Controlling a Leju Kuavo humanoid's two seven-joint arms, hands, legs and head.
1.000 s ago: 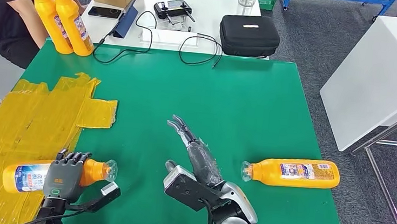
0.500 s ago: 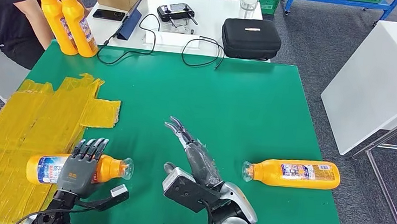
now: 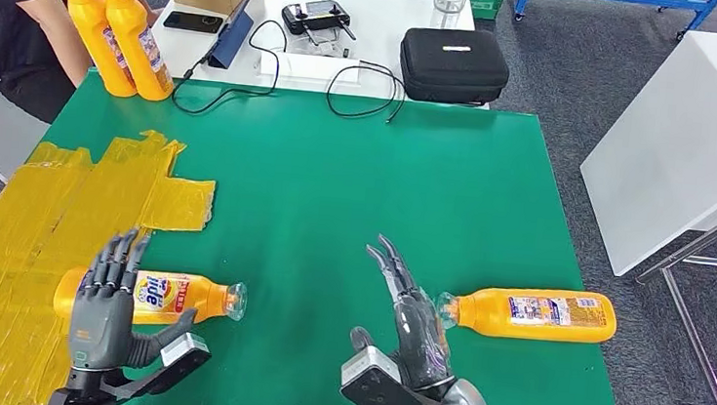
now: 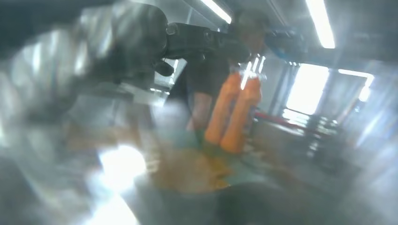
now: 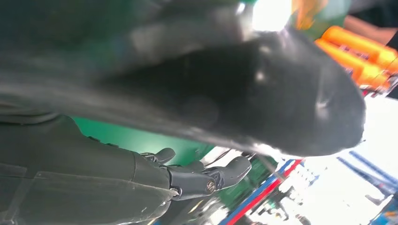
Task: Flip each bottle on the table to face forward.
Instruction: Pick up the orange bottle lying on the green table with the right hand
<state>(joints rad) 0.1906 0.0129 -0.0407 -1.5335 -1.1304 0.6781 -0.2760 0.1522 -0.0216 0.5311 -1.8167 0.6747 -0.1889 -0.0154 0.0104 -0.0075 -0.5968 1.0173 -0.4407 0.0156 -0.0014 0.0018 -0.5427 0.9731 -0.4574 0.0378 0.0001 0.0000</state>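
Table: green-topped table (image 3: 336,191), patched at its near-left with yellow tape (image 3: 30,223); a person (image 3: 9,15) stands at the far-left corner.
Bottles: four orange plastic bottles — two upright (image 3: 120,35) far left, two lying at the near edge.
Change: the near-left lying bottle (image 3: 165,295) has been moved right and set down; its blue-and-red label now faces up, where a second ago the left hand covered it.
Left hand (image 3: 106,303): lifted off, fingers spread, holding nothing.
Right hand (image 3: 413,315): has shifted right, fingers straight and apart, high above the table.
Meaning: likely one bottle done, near-right next.
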